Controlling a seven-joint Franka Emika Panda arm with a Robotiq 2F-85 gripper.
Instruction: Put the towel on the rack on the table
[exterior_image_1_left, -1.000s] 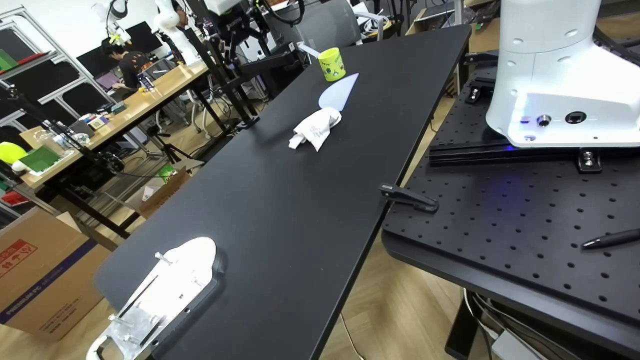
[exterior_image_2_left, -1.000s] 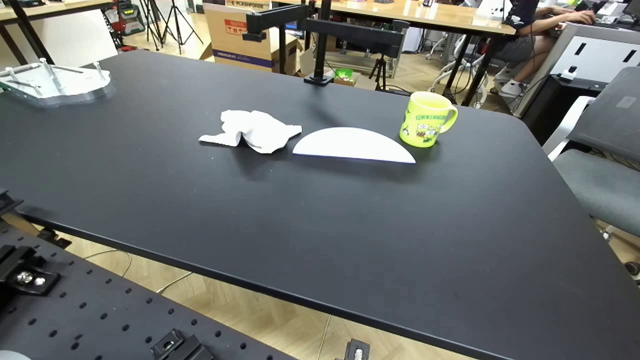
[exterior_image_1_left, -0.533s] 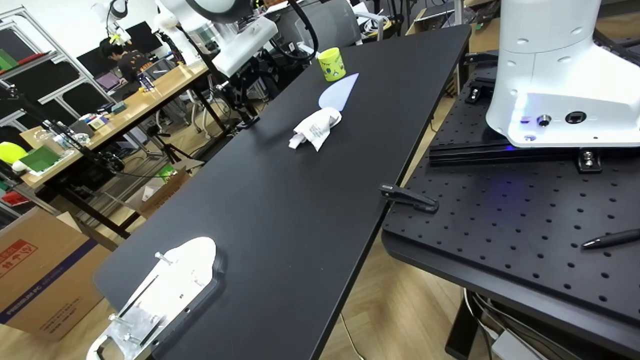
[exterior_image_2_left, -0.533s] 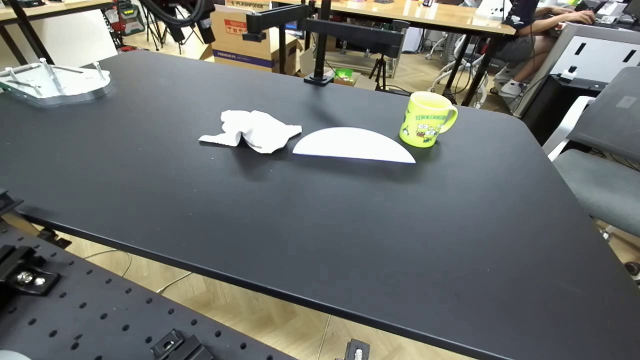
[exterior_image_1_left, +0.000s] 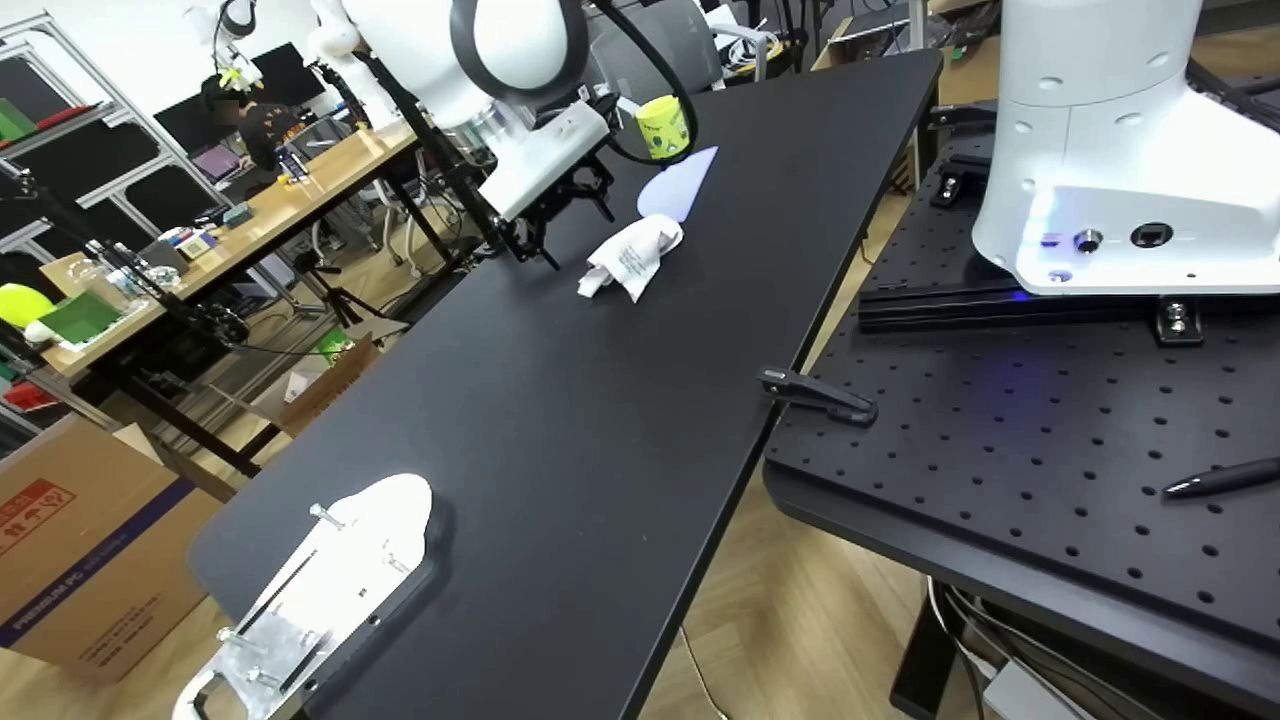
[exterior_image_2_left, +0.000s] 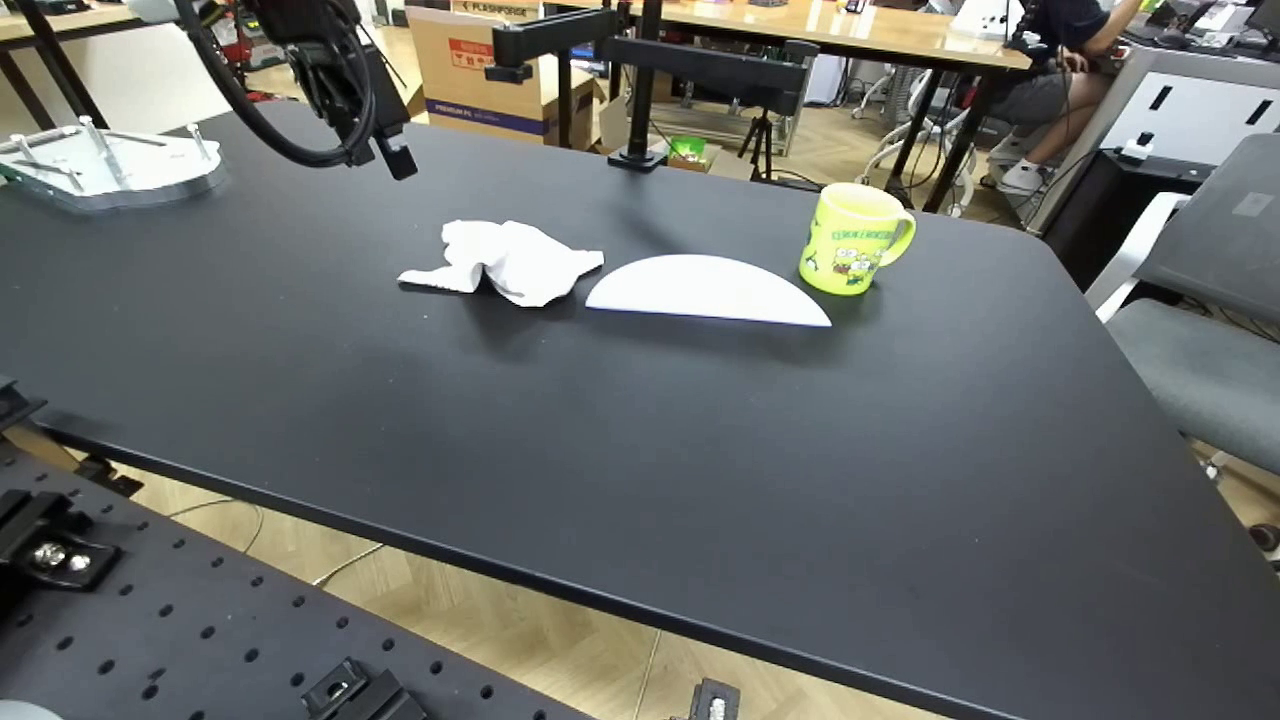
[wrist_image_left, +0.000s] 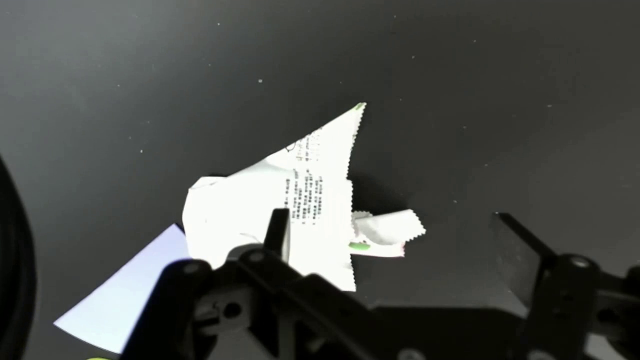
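Note:
The towel (exterior_image_1_left: 633, 255) is a crumpled white piece on the black table (exterior_image_2_left: 700, 470); the wrist view shows printed lines and jagged edges on the towel (wrist_image_left: 260, 195). My gripper (wrist_image_left: 392, 214) is open with nothing held. It hangs above the tabletop close to the towel, apart from it. In the wrist view its left finger overlaps the towel and the towel's small flap appears between the fingers. A white oblong board with pegs (exterior_image_1_left: 370, 530) lies at the table's far end from the cup; I cannot tell whether it is the rack.
A pale half-round piece (exterior_image_2_left: 705, 288) stands beside the towel, with a yellow-green mug (exterior_image_2_left: 850, 240) past it. A black pole (exterior_image_2_left: 640, 90) is mounted at the table edge. A black clip (exterior_image_1_left: 818, 393) sits at the edge near the perforated plate (exterior_image_1_left: 1000, 450).
The arm has come down and toward the towel, entering from the top in both exterior views. Its jaws have stayed open. The towel, half-round piece, mug and board have not moved.

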